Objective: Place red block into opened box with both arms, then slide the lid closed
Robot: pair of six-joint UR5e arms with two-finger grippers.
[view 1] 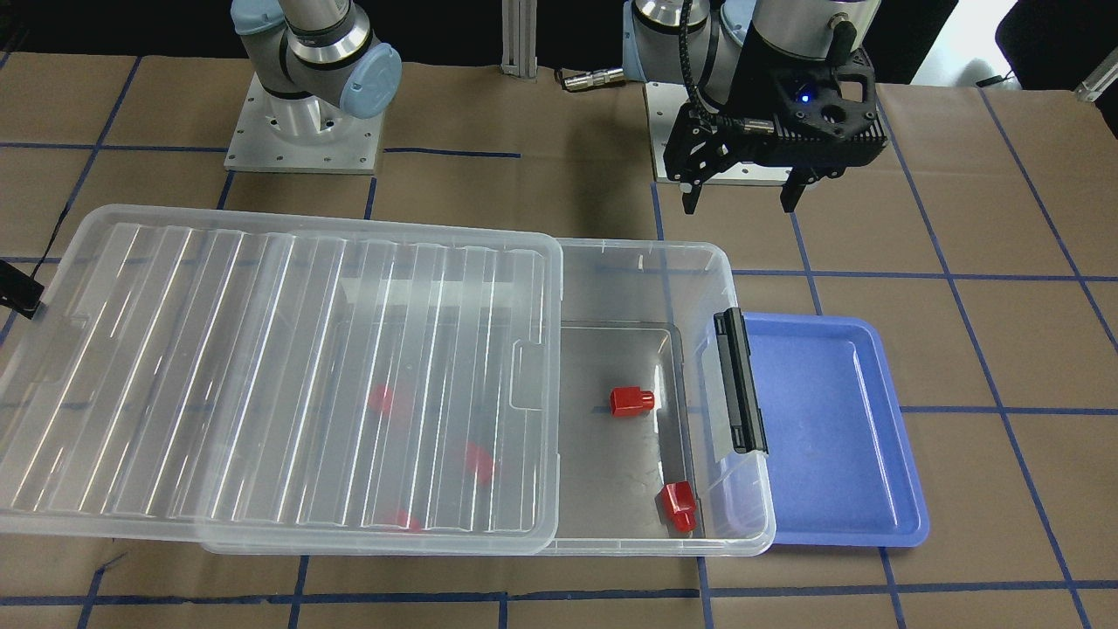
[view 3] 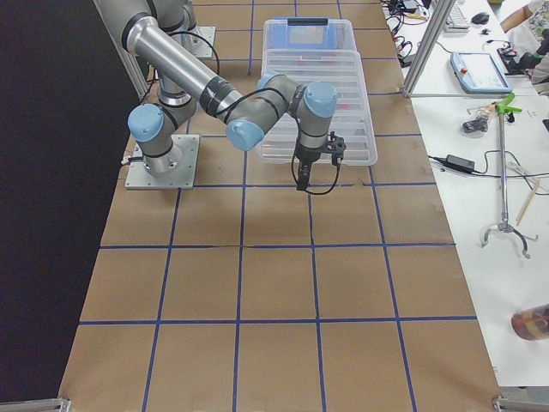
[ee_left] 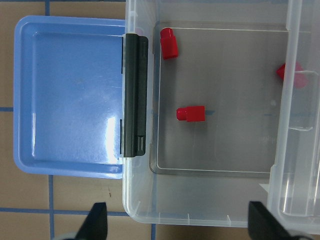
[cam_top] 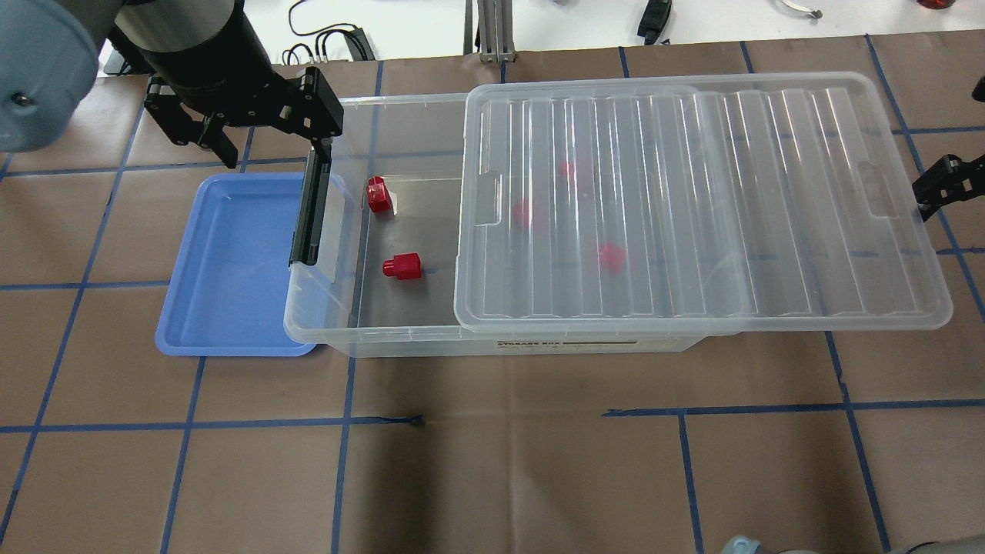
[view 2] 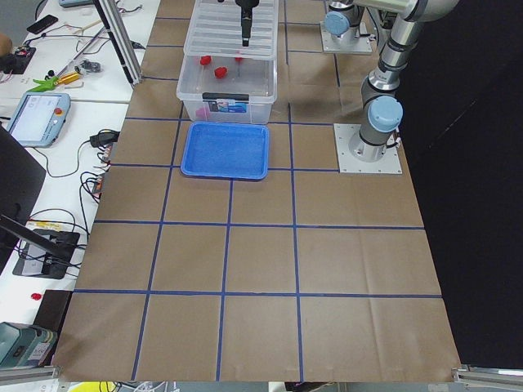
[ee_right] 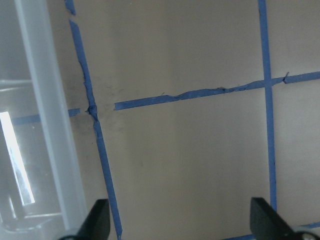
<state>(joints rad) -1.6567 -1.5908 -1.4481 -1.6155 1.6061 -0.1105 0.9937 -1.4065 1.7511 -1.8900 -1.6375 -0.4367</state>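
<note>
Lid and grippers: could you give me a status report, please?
Left gripper open, empty, near box latch end. Right gripper open beside lid. Red blocks inside; lid not closed. Path looks clear.

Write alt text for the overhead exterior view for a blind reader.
A clear box sits with its ribbed lid slid toward the view's right, leaving the latch end uncovered; two red blocks lie there and three more show through the lid. The open left gripper hangs over that end, beside a blue tray.
</note>
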